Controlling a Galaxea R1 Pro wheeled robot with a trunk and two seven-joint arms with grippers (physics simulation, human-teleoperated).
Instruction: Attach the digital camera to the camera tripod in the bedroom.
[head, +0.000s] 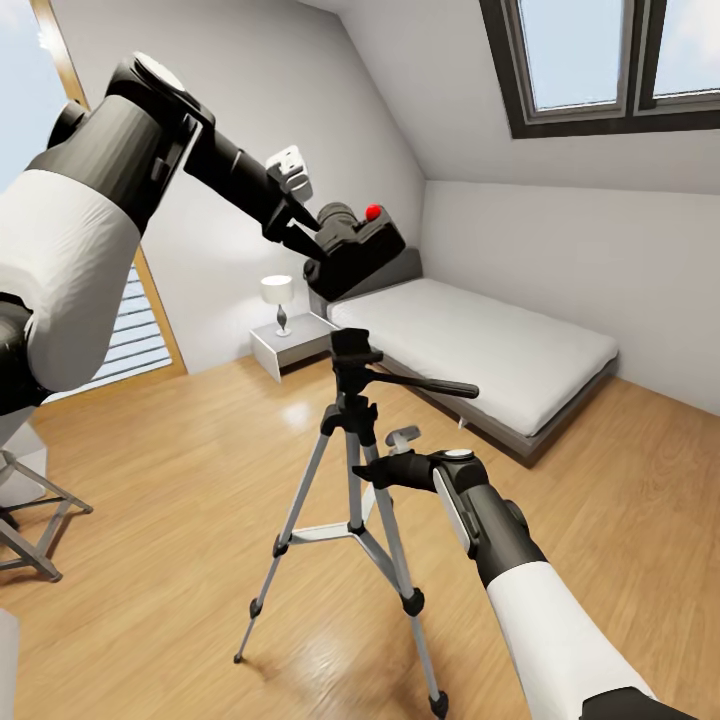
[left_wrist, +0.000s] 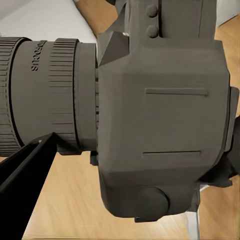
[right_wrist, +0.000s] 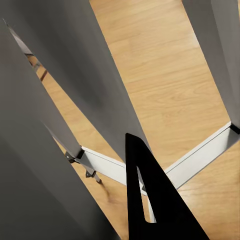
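The left gripper is clamping the camera, a rigid, probably light box best held by its body, above the tripod, whose stiff upper legs the right gripper is apparently pinching.

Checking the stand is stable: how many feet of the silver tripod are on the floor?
3. Black feet of the silver-legged camera tripod on the wood floor: one front-left, one front-right, one behind, hidden by the front legs.
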